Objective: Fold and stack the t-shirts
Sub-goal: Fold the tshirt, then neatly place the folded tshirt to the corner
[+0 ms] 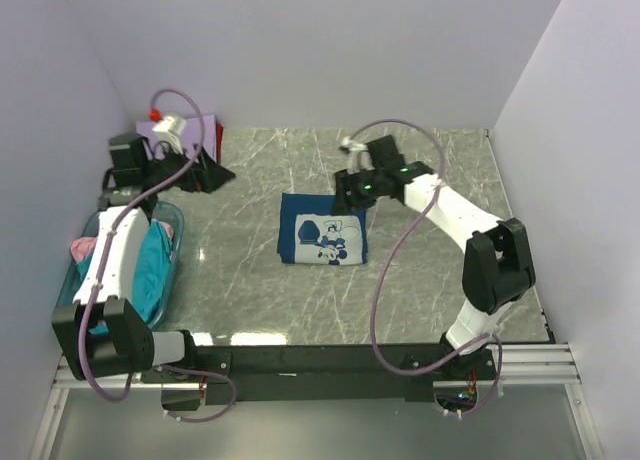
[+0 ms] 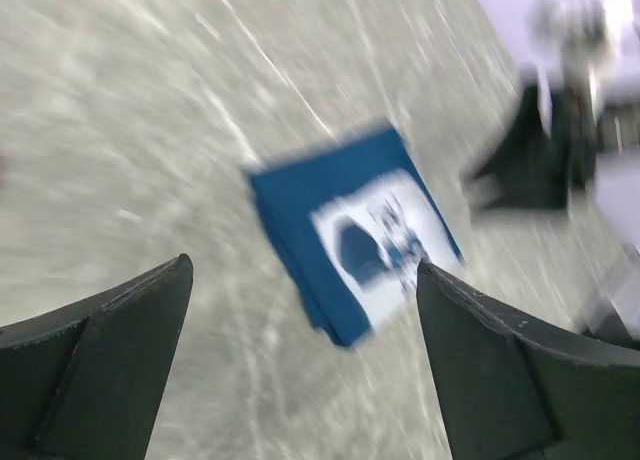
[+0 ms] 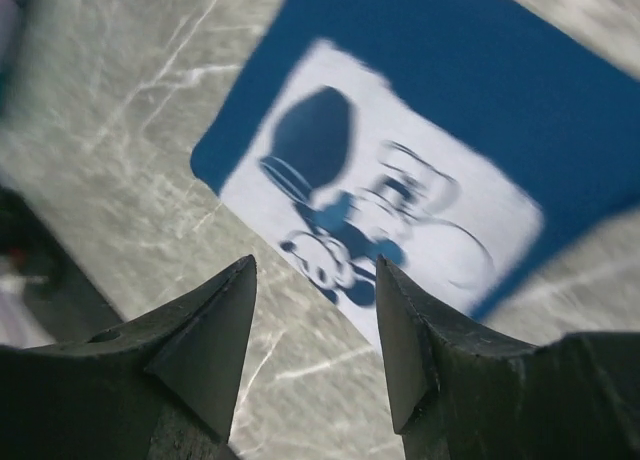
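Left end effector (image 2: 303, 267) wide open, right end effector (image 3: 315, 262) part open, both empty. Dark blue t-shirt (image 1: 322, 230) sits folded just below the right one; sweep low and you undo it.

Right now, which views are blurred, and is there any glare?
Top external: sharp, with soft glare on the table left of the dark blue t-shirt. Left wrist: heavy motion blur, shirt and background smeared. Right wrist: milder blur, the shirt's white print readable.
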Tool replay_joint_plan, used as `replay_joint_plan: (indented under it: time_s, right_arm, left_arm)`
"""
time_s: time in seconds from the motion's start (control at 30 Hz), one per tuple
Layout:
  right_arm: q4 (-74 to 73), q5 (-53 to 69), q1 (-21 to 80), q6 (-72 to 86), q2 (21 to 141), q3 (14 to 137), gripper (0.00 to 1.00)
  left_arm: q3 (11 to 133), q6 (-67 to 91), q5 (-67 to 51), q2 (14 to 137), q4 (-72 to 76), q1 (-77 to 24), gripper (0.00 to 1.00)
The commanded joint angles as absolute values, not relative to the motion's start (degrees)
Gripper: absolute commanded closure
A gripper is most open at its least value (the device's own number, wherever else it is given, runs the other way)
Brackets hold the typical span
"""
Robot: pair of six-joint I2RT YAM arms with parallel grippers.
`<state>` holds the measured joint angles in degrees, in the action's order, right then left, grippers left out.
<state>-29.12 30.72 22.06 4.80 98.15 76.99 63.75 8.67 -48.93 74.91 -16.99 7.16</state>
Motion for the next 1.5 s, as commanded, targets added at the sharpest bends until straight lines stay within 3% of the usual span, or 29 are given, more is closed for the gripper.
replay_joint_plan:
  time_s: [0.0, 0.3, 0.6, 0.97, 1.07, 1.17, 1.2, 1.27, 1.47]
  right_arm:
    - [-28.8, 16.1, 30.7, 0.5, 96.5, 79.9, 0.42]
    - [-31.0, -1.8, 51.1, -3.7, 107.7, 90.0, 0.45]
    - [-33.9, -1.5, 55.4, -2.7, 118.4, 96.6, 0.55]
    - [-32.6, -0.2, 56.4, -1.1, 124.4, 94.6, 0.58]
    - [-31.8, -0.2, 56.3, -1.3, 125.2, 93.3, 0.63]
    - [-31.4, -0.2, 55.7, -1.6, 124.5, 92.0, 0.78]
    - [-31.4, -0.1, 55.4, -1.6, 124.1, 91.8, 0.90]
    - [-32.0, 2.5, 54.8, -1.8, 122.6, 91.5, 1.00]
    - [-31.3, 8.9, 51.6, -1.7, 116.5, 89.7, 1.00]
  left_arm:
    - [69.4, 12.6, -39.7, 72.0, -16.5, 11.0, 0.01]
    - [76.3, 12.1, -34.3, 77.6, -25.2, 14.2, 0.00]
    - [66.8, 14.3, -34.5, 75.9, -19.3, 14.1, 0.01]
    - [59.1, 14.9, -32.3, 75.1, -16.4, 14.1, 0.01]
    - [56.7, 15.6, -32.3, 75.0, -15.1, 13.5, 0.01]
    - [54.2, 16.8, -30.8, 75.6, -14.7, 10.9, 0.00]
    - [53.4, 17.4, -30.7, 75.8, -14.4, 9.3, 0.01]
    - [51.2, 19.5, -30.5, 76.8, -13.2, 7.4, 0.01]
    - [45.3, 28.8, -33.1, 80.4, -3.9, 1.0, 0.08]
